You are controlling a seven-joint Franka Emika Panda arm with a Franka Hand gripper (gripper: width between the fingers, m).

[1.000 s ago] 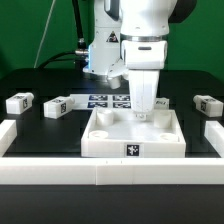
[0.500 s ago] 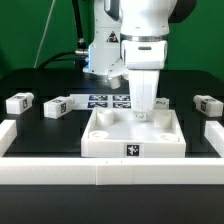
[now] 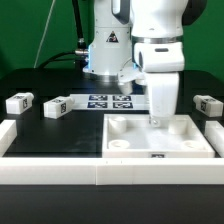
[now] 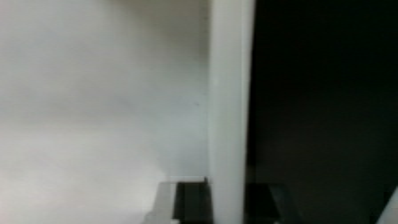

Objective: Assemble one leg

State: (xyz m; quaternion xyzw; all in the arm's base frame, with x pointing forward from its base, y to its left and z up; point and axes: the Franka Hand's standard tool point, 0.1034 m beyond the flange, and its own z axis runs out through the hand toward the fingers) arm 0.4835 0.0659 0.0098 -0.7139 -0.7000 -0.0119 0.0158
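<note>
Three small white legs with tags lie on the black table: two at the exterior view's left and one at the right. The large white square tray-like piece lies right of centre just behind the front rail. My gripper points straight down at the tray's far wall. In the wrist view the dark fingers sit on either side of the thin white wall, so my gripper is shut on it. No leg is held.
The marker board lies flat behind the tray. A white rail runs along the front, with raised ends at the left and right. The robot's base stands at the back.
The gripper and the tray-like piece have shifted together towards the exterior view's right. The legs have not moved.
</note>
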